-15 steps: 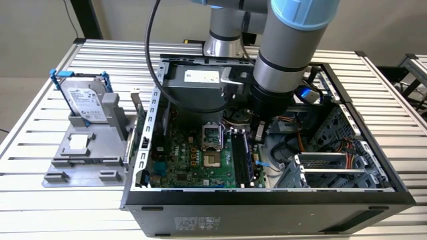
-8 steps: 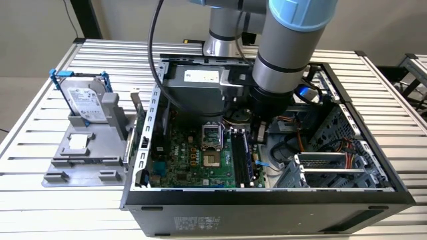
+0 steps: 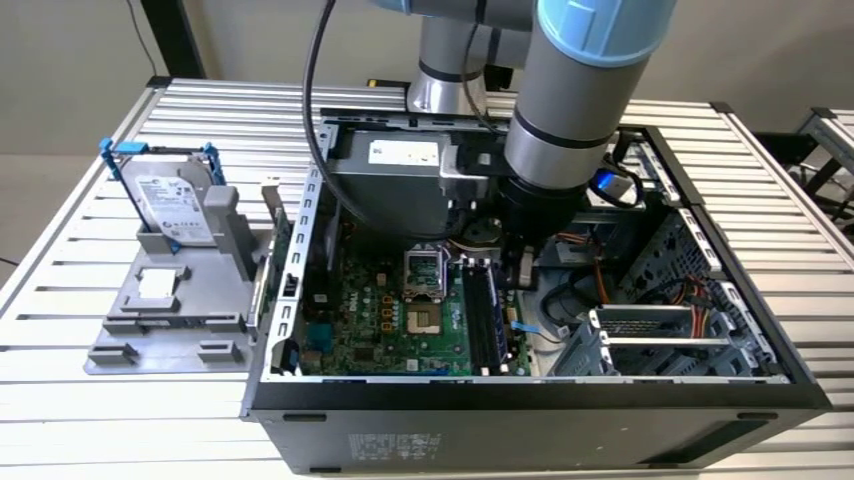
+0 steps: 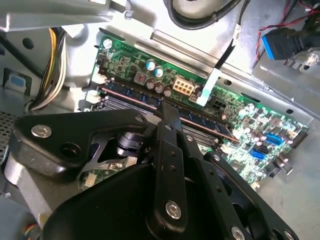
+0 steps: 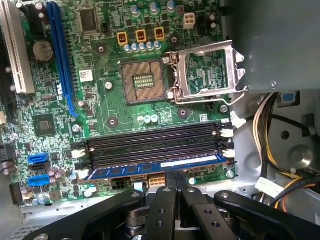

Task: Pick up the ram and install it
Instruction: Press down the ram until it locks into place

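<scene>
So the arm is reaching straight down into the open PC case (image 3: 747, 330) that's lying on its side on the slatted metal table (image 3: 801, 180), and the gripper (image 5: 174, 181) is parked right over the memory slots. In the first wrist view the two fingers (image 5: 165, 205) are pressed together with no gap showing, tips sitting on the top edge of the ram (image 5: 155, 169) — so closed and pushing on it rather than wrapped around it, as far as I can see. The ram itself is the blue-looking stick sitting in the slot nearest the gripper, lying along the full length of that slot, with the other black memory slots (image 5: 155, 142) beside it bare. White latches (image 5: 229, 133) show at the slot ends. Just past the slots is the open CPU socket (image 5: 144, 81) with its metal load plate (image 5: 207, 70) flipped up. In the second wrist view the same stick (image 4: 200, 117) runs across behind the closed fingertips. Off to the exterior view's left, outside the case, a silver hard drive (image 3: 171, 205) with blue rails stands in a grey holder (image 3: 167, 320) — well apart from the gripper.
</scene>
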Available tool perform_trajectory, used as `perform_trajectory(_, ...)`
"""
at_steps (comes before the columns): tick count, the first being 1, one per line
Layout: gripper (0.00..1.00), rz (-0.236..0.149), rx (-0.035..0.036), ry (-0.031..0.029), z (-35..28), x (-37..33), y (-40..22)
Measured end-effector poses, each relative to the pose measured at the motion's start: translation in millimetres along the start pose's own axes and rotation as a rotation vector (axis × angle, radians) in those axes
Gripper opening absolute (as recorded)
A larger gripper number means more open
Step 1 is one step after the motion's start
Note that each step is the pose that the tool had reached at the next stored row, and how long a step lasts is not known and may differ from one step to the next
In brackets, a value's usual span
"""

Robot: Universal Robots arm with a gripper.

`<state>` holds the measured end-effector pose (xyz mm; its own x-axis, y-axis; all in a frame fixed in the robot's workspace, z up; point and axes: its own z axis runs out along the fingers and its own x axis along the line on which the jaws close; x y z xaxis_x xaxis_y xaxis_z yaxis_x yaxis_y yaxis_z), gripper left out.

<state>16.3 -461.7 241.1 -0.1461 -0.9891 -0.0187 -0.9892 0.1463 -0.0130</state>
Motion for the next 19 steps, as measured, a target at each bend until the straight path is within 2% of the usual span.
perform_trajectory(9, 0.00, -0.059, -0.0011, -0.0007, 1.7, 3.9, -0.4)
perform_trajectory(13, 0.00, -0.072, 0.0004, -0.0011, 2.0, 7.8, -0.4)
perform_trajectory(16, 0.00, -0.073, 0.0001, -0.0010, 2.0, 7.8, -0.5)
perform_trajectory(17, 0.00, -0.073, -0.0007, -0.0010, 2.4, 8.1, -0.8)
perform_trajectory(19, 0.00, -0.073, -0.0075, -0.0002, 3.2, 10.7, -1.6)
